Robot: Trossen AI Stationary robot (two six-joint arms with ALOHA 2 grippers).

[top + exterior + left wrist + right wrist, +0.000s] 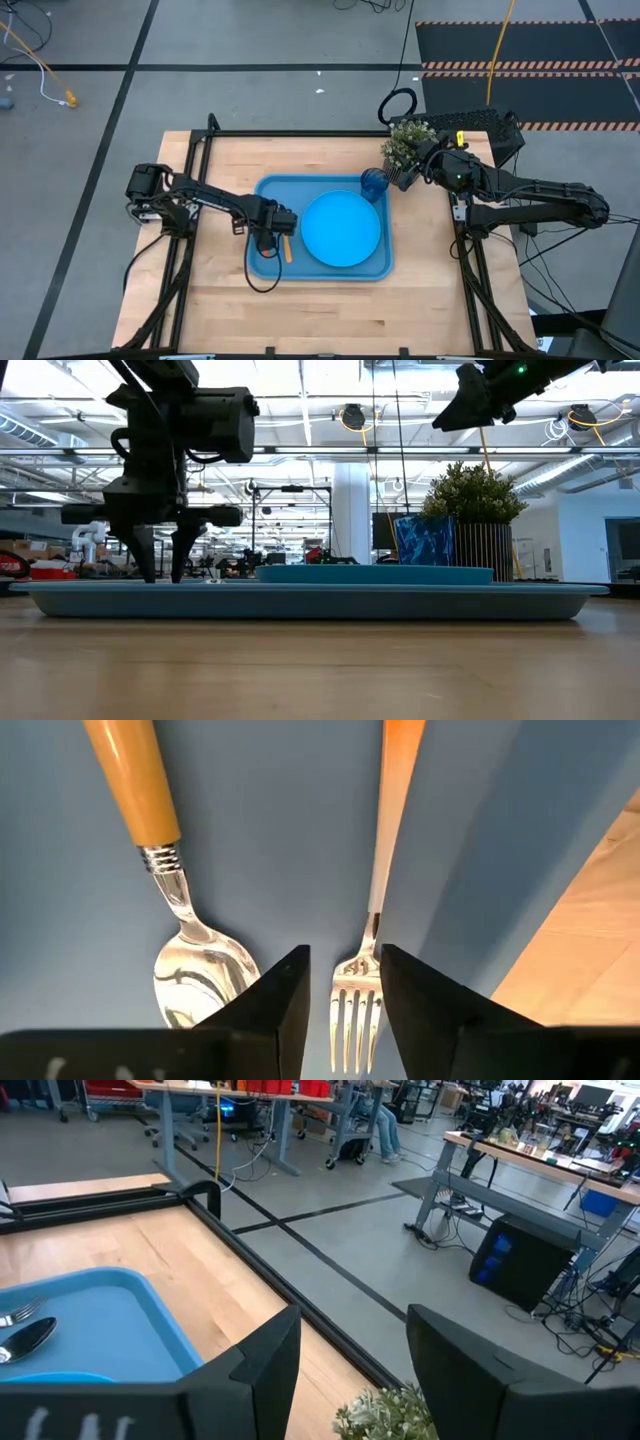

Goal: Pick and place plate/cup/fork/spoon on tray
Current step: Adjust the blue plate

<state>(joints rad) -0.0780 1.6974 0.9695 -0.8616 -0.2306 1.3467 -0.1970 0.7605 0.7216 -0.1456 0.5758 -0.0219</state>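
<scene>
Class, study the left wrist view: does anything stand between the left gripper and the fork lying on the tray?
Nothing visible does. The left gripper hangs open directly over the fork, its fingers either side of the tines. The spoon lies beside it on the tray, clear of that gap.

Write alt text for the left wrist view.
The left gripper, fingers open, hangs just above the tines of the fork, which lies on the tray. The spoon lies beside the fork, both orange handles pointing the same way. Bare wooden table shows past the tray's rim.

Bright, even overhead light; soft shadows.
</scene>
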